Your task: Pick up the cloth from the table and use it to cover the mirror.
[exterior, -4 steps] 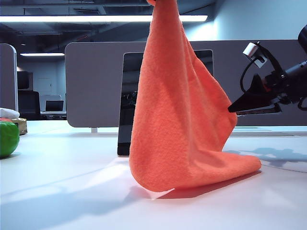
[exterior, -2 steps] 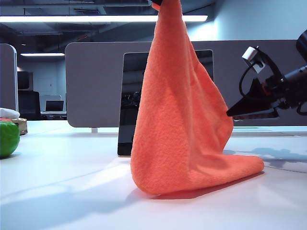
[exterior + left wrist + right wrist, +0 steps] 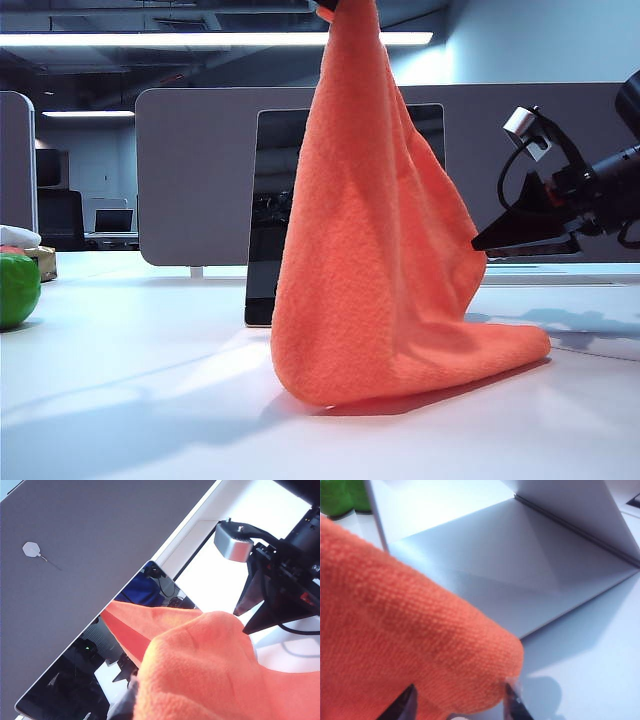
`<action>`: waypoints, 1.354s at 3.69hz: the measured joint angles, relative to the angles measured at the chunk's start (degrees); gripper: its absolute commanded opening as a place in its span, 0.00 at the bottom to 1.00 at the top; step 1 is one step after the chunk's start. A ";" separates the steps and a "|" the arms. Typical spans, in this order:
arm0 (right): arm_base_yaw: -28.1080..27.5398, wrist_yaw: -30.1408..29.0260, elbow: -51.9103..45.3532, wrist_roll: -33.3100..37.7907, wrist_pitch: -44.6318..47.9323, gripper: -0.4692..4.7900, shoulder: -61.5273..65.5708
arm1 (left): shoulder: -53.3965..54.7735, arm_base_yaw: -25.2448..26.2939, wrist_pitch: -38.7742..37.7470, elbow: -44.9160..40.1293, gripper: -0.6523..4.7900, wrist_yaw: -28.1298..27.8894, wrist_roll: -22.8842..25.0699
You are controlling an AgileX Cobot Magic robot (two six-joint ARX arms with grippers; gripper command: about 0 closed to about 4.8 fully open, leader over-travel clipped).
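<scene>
**Orange cloth hangs before mirror as second gripper closes in on its edge**

The cloth (image 3: 375, 250) hangs in a tall drape through the centre of the exterior view, its long axis near vertical, its lower folds resting on the table (image 3: 150, 400). Its peak runs out of the top of the frame, where the left gripper (image 3: 330, 5), barely visible, is clenched on it. The mirror (image 3: 275, 215) stands upright directly behind, mostly hidden by the fabric.

From the right of the frame, the right gripper (image 3: 480, 240) points leftward at the cloth's right edge, about mid-height. In its wrist view the jaws stand parted, a bulge of cloth lying between the two fingertips (image 3: 512, 700); they have not pinched it. The right arm is plainly the nearer one to that free edge, and it would probably have to grip there before the cloth can be spread over the mirror.
</scene>
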 measured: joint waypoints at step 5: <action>1.42 -1.90 2.10 -0.04 2.95 0.24 3.58 | 0.00 0.00 0.09 -0.02 0.11 -0.02 0.00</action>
